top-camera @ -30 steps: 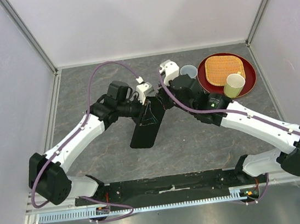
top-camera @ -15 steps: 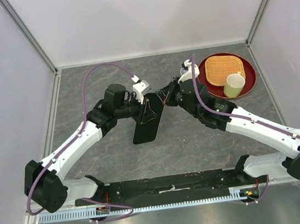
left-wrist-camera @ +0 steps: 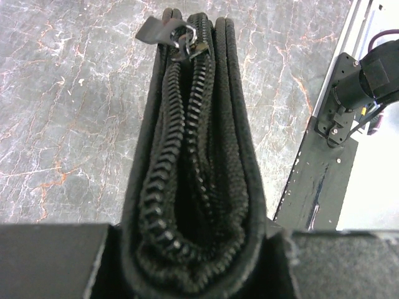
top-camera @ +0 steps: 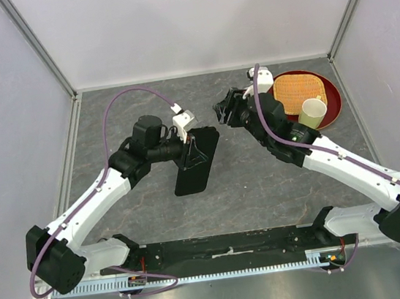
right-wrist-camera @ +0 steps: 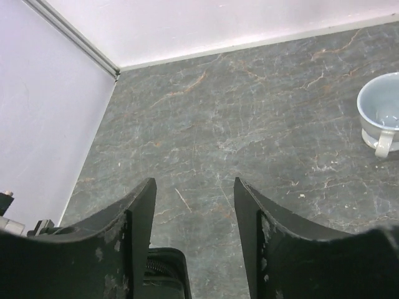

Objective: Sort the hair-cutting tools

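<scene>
No comb or scissors shows in any view; the hair-cutting tools are out of view. A black zippered case (top-camera: 197,166) is held in the air above the table, tilted. My left gripper (top-camera: 188,136) is shut on its upper end. In the left wrist view the case (left-wrist-camera: 199,143) fills the gap between the fingers, its zipper open and its pull tab (left-wrist-camera: 167,30) at the far end. My right gripper (top-camera: 223,109) hangs to the right of the case, apart from it. Its jaws (right-wrist-camera: 193,205) stand open and empty, over a corner of the case (right-wrist-camera: 165,274).
A red round tray (top-camera: 333,114) sits at the back right with a woven mat (top-camera: 297,91) and a pale yellow cup (top-camera: 313,112) on it. A light blue cup (right-wrist-camera: 383,115) stands on the table beside the right gripper. Walls close in the back and both sides.
My right gripper has opened and drawn back to the right. The left arm has risen slightly, still holding the case.
</scene>
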Available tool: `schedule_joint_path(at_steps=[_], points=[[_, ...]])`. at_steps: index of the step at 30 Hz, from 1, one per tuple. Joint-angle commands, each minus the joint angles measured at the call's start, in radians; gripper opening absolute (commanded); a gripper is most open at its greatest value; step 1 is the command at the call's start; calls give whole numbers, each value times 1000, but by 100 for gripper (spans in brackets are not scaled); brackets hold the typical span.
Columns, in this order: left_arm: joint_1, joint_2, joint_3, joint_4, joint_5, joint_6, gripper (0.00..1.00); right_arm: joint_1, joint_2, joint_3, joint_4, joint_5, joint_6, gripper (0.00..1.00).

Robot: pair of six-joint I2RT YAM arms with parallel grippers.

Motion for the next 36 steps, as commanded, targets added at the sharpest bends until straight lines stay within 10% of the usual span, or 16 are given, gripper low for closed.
schedule_joint_path(at_steps=[1,10,14,24,36], points=[[-2,-19,36,44,49,1,2,2,5,47,34,1,4,62],[0,27,112,-96,131,70,2,-5,4,34,17,-158,-53,84],[-2,28,154,-171,222,75,2,-77,-41,4,-7,-514,-214,98],[-2,70,301,-309,477,105,2,-245,-47,83,-130,-1251,-419,98],[-2,101,364,-384,523,121,2,-238,-10,133,-152,-1438,-432,98]])
